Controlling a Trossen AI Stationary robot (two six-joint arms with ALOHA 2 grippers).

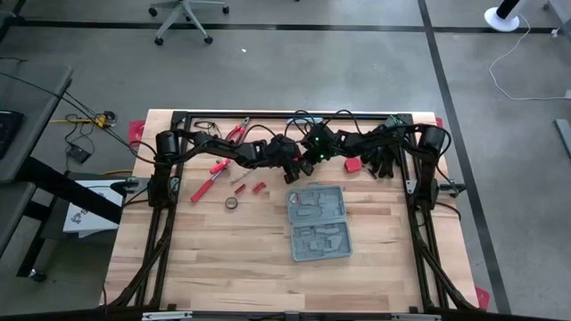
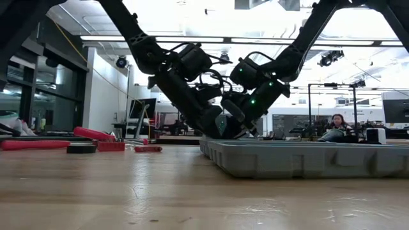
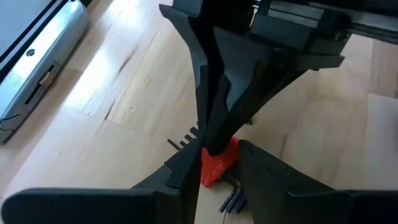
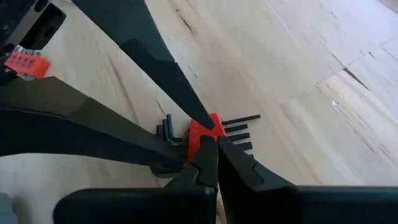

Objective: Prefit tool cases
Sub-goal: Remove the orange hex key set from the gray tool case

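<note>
The grey tool case (image 1: 317,223) lies open and flat on the table's middle, seen side-on in the low view (image 2: 300,160). Just beyond its far edge both grippers meet over a small red holder with black hex keys (image 4: 200,138), which lies on the wood. My left gripper (image 3: 217,177) is part open around the holder (image 3: 216,163). My right gripper (image 4: 210,149) is shut, with its tips on the same holder. In the high view the two grippers (image 1: 299,168) overlap and hide the holder. My left gripper pinches the red holder's two opposite sides (image 3: 205,174) between its two fingertips (image 4: 202,118), slanting down from the table's left. The holder stays on the wood with its keys lying flat. My right gripper sets its shut fingertips (image 3: 214,146) against the holder's top edge (image 4: 211,124), slanting down from the table's right.
Red-handled tools (image 1: 212,178), pliers (image 1: 236,134), a tape roll (image 1: 230,203) and small red pieces (image 1: 256,188) lie left of the grippers. Another red piece (image 1: 354,165) lies to their right. Bare wood stretches in front of the case.
</note>
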